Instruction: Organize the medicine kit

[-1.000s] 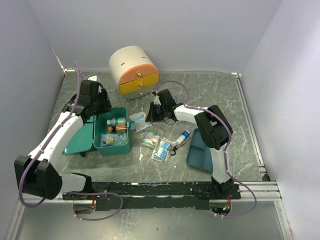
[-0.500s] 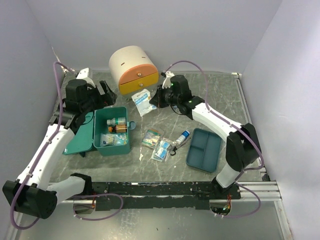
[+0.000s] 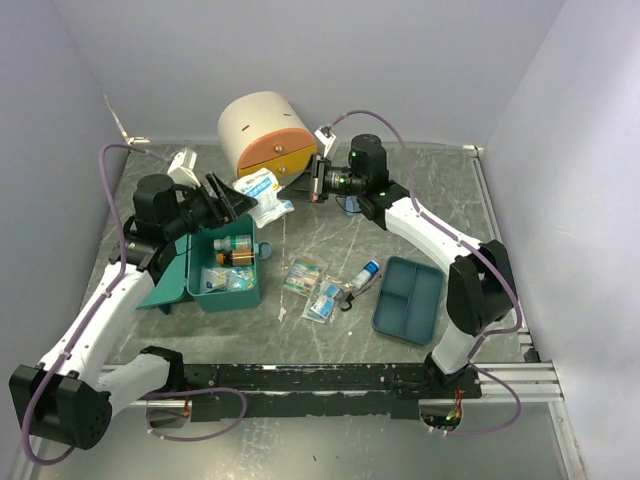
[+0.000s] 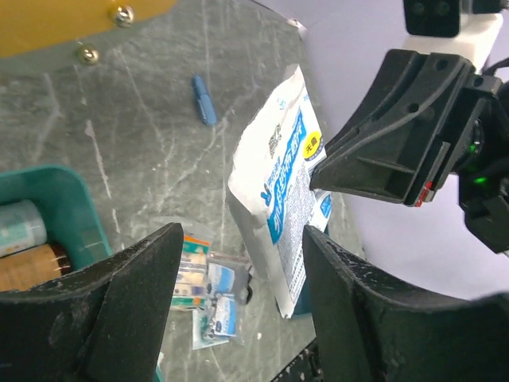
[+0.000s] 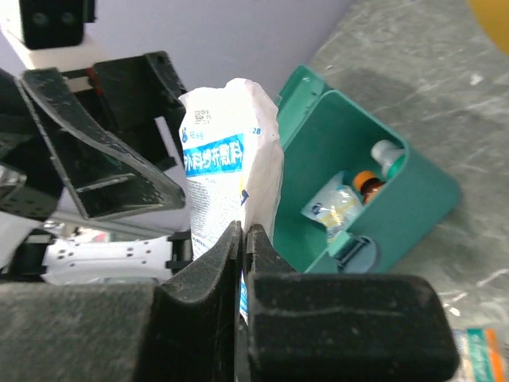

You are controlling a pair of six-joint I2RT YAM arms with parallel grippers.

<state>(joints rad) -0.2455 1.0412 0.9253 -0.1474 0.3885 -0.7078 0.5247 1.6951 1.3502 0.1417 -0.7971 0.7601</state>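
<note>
The medicine kit [image 3: 240, 292] is an open teal box left of centre, its lid [image 3: 163, 282] laid back, with bottles [image 3: 233, 250] and a sachet inside; it also shows in the right wrist view [image 5: 318, 171]. A white and blue packet [image 3: 262, 192] hangs in the air above the kit's far side. My right gripper [image 3: 305, 187] [image 5: 242, 232] is shut on the packet's [image 5: 225, 159] edge. From the left my left gripper [image 3: 240, 198] [image 4: 242, 239] faces it, open, and the packet's [image 4: 278, 175] lower corner hangs between its fingers.
A cream cabinet [image 3: 262, 130] with orange and yellow drawers stands behind the packet. Loose sachets [image 3: 315, 285] and a small tube [image 3: 367, 272] lie mid-table. A dark-blue divided tray [image 3: 408, 300] sits at the right. A small blue pen-like stick lies near the cabinet.
My right gripper has lifted the packet off the table and carried it left towards the left gripper. The left arm has turned right to meet it, its jaws now wide around the packet's corner.
</note>
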